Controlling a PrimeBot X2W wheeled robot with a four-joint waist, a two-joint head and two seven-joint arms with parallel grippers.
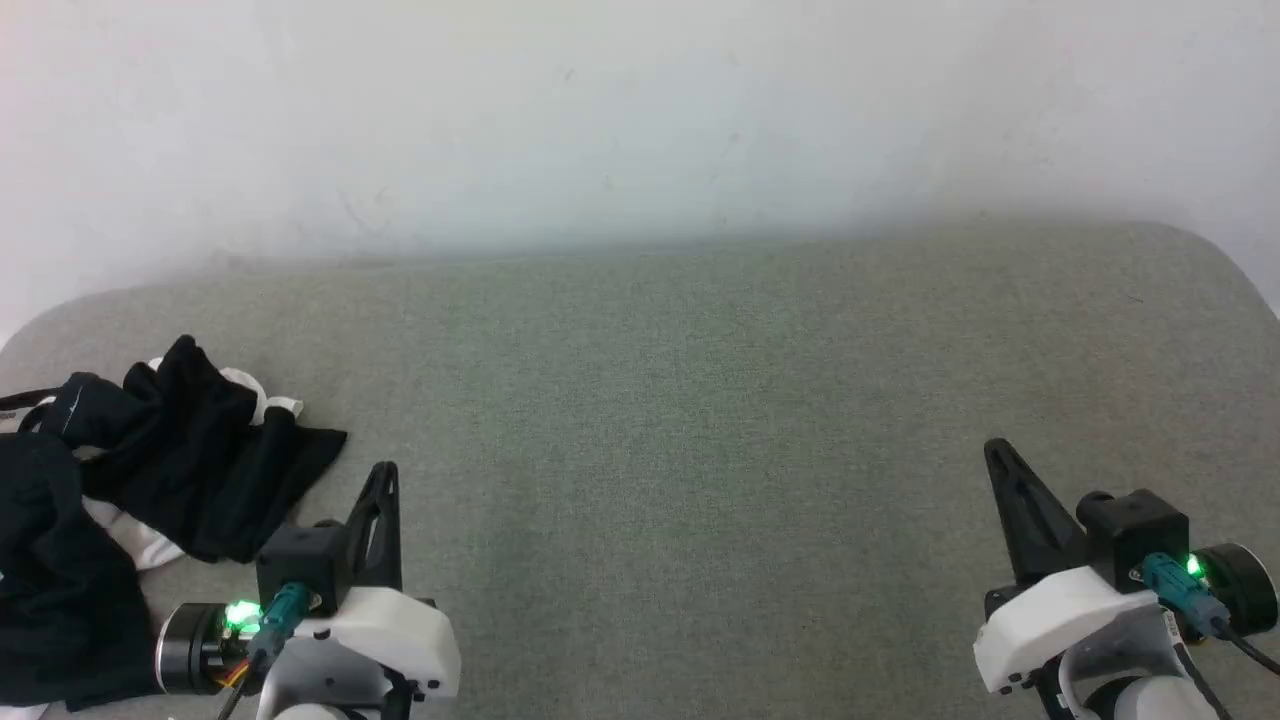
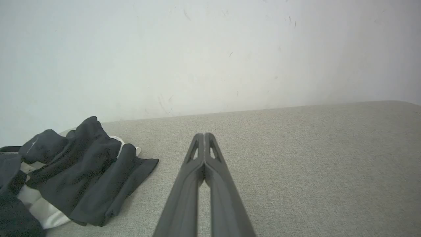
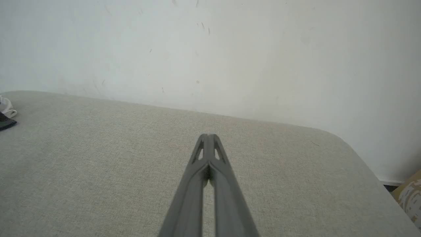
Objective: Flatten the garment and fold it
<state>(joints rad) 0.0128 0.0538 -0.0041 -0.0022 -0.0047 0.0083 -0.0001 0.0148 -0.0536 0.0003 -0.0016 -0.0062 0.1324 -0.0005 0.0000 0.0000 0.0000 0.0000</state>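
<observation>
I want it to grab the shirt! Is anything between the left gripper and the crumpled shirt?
No. In the left wrist view, the grey surface between the left gripper and the garment is bare.

Grey cloth-covered counter (image 1: pixel 700 400) with rounded corners; a scuffed white wall (image 1: pixel 640 120) rises behind it; something tan (image 3: pixel 411 197) sits below its corner.

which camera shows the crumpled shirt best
The left wrist view: the garment lies close, its black folds and white patches clear, though cut off at the edge. The head view shows it darker, also cropped; the right wrist view catches a corner.
</observation>
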